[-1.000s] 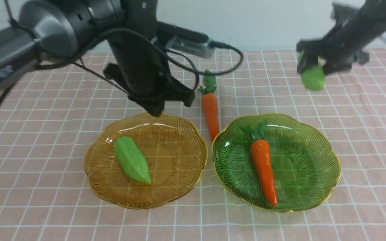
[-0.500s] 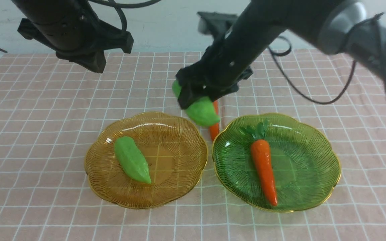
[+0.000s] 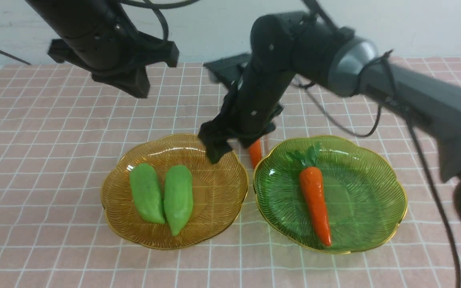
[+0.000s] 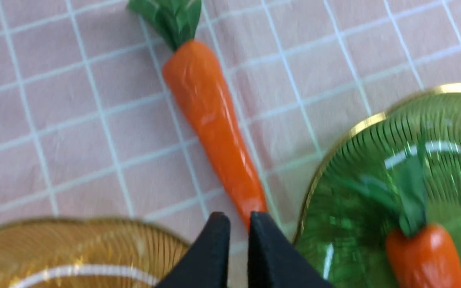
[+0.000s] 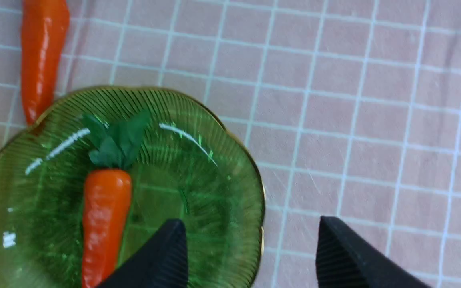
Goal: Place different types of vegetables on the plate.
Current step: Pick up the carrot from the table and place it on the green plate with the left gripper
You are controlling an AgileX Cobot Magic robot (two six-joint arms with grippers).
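Amber plate (image 3: 214, 208): two gourds. Green plate (image 3: 374, 192): one carrot.
First gourd (image 3: 146, 194) and second gourd (image 3: 178, 198) lie side by side, touching. Plated carrot (image 3: 314, 200) lies alone. Loose carrot (image 4: 214, 124) is on the checked cloth (image 3: 54, 160) between the plates' far rims. Right gripper (image 3: 214, 150), jaws wide and empty, hangs over the amber plate's far rim, beside the loose carrot. Left gripper (image 3: 134, 86), fingers almost together and holding nothing, is raised at the far left.

The right tool (image 5: 251, 224) stands with its fingers wide apart, empty, above the green plate (image 5: 214, 180) rim. One carrot (image 5: 102, 216) lies in the plate. Counting its leaves as twelve o'clock, a second carrot (image 5: 40, 56) lies on the table (image 5: 374, 120) just outside the rim at ten.
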